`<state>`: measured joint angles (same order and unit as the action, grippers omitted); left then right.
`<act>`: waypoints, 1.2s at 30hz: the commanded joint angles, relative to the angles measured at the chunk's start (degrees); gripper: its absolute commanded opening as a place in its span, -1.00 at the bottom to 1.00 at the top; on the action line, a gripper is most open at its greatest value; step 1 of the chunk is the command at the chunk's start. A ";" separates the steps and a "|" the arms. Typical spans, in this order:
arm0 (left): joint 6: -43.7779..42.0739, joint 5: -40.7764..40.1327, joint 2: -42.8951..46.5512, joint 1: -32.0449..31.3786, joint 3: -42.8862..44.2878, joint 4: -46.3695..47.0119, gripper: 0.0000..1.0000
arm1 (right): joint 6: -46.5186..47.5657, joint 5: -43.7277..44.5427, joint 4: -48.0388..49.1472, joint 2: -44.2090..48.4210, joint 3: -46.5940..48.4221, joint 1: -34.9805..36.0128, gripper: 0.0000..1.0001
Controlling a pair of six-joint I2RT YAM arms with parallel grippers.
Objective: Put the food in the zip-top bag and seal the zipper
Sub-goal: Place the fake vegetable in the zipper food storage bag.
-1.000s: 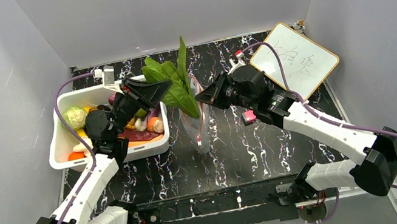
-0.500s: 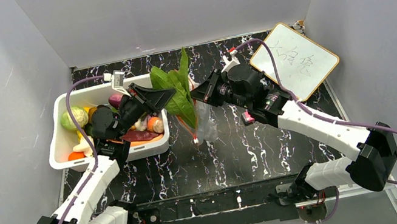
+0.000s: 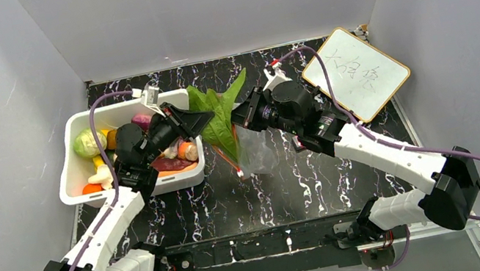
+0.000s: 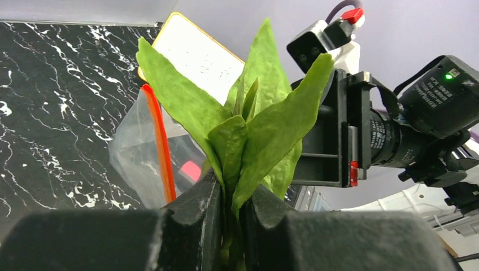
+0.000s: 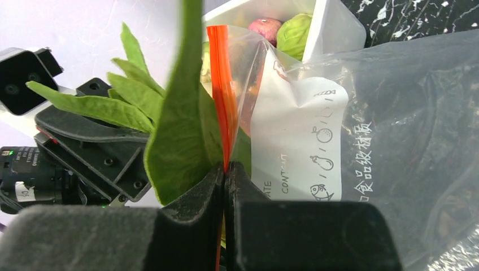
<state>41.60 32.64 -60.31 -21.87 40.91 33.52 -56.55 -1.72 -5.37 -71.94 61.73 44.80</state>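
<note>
My left gripper (image 3: 198, 118) (image 4: 233, 195) is shut on the stem of a green leafy vegetable (image 3: 218, 113) (image 4: 248, 118), holding its leaves at the mouth of the clear zip-top bag (image 3: 259, 153) (image 4: 135, 152). My right gripper (image 3: 243, 116) (image 5: 226, 172) is shut on the bag's red-orange zipper strip (image 5: 221, 93) (image 4: 160, 144) and holds the bag (image 5: 361, 141) up above the table. The leaf (image 5: 181, 124) lies against the strip on its outer side in the right wrist view. More toy food (image 3: 93, 141) lies in the white bin.
The white bin (image 3: 71, 165) stands at the left with cabbage, carrot and other toy produce. A small whiteboard (image 3: 357, 74) lies at the back right. A pink block (image 4: 191, 169) shows through the bag. Grey walls enclose the table.
The left gripper has lowered and tipped the leafy vegetable rightward toward the bag mouth. The right gripper has stayed almost where it was, still holding the bag's strip.
</note>
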 commanded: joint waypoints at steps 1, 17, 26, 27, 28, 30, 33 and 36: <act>-0.26 -1.51 2.30 -0.81 -0.15 -0.49 -0.95 | -1.52 -2.27 12.02 1.56 1.47 1.52 -1.00; -2.37 -5.72 4.45 -0.79 -12.46 47.49 -0.96 | -18.55 -0.26 12.64 3.57 -0.22 2.72 -1.00; -13.76 -2.82 7.76 -0.81 -10.28 41.45 -1.00 | -19.72 3.79 9.12 6.39 -1.21 3.72 -1.00; -14.69 -3.00 8.50 -0.81 -9.79 39.82 -1.00 | -19.58 4.77 8.54 6.93 -1.79 3.72 -1.00; -16.07 -3.11 9.24 -0.83 -9.23 38.03 -1.00 | -19.48 5.59 8.23 7.31 -2.44 3.72 -1.00; -17.60 -2.76 10.27 -0.81 -8.19 35.96 -1.00 | -19.81 6.13 7.52 7.65 -3.28 3.72 -1.00; -16.99 -2.53 10.68 -0.82 -8.04 35.92 -1.00 | -20.24 5.18 6.42 7.07 -2.97 3.72 -1.00; -15.55 -0.58 9.31 -0.81 -8.79 38.70 -1.00 | -20.74 3.61 7.17 6.39 -2.71 3.71 -1.00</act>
<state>27.59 30.63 -50.72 -22.52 30.76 68.16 -76.34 2.63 0.99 -65.41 58.63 48.07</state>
